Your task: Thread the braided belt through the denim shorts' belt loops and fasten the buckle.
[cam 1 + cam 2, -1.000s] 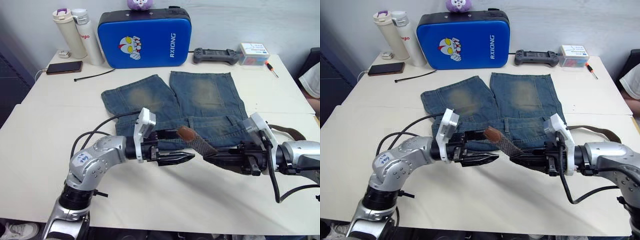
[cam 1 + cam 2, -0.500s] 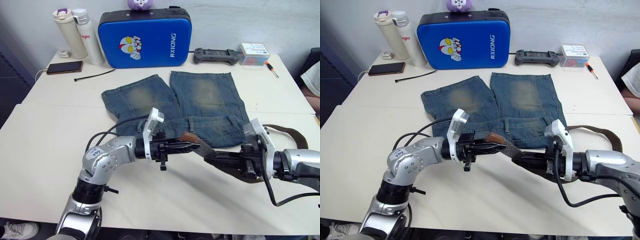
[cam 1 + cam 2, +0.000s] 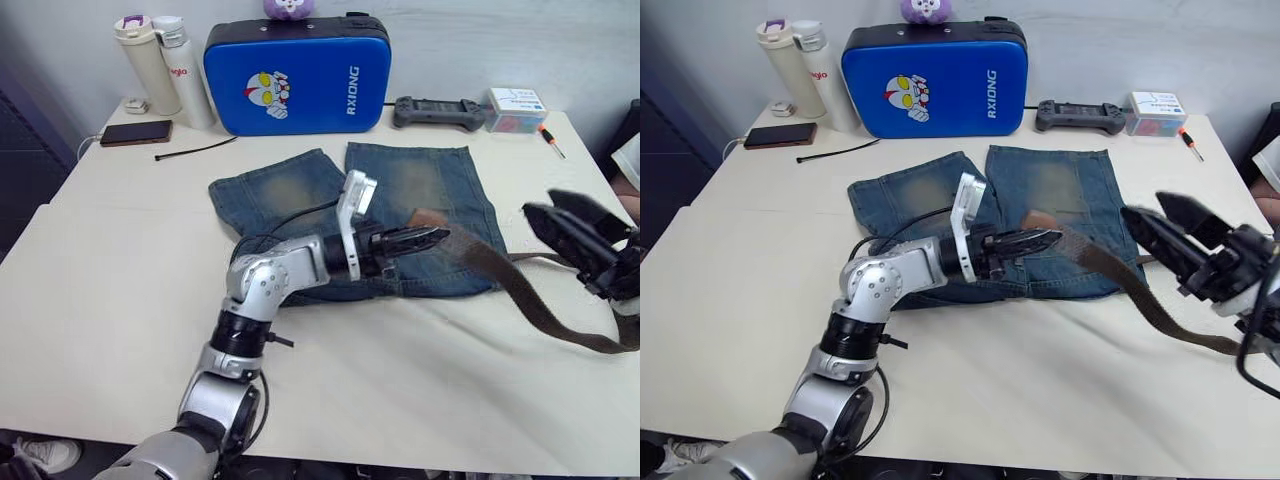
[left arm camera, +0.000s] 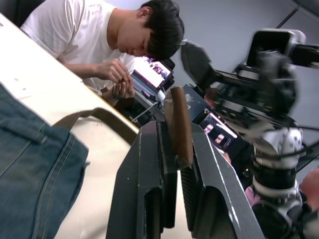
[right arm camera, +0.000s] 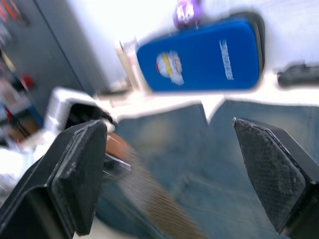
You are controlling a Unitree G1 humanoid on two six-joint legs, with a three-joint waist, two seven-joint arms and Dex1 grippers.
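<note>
left pincer (image 3: 425,238) pinches the braided belt (image 3: 520,297) near its tip, above the denim shorts (image 3: 300,190) on the counter (image 3: 100,300), likely to feed a loop | right pincer (image 3: 1175,235) spread wide, empty, beside the trailing strap

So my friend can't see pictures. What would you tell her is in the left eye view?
The robot's left gripper pinches the braided belt over the denim shorts on a white table. Its right gripper hangs open nearby.
</note>
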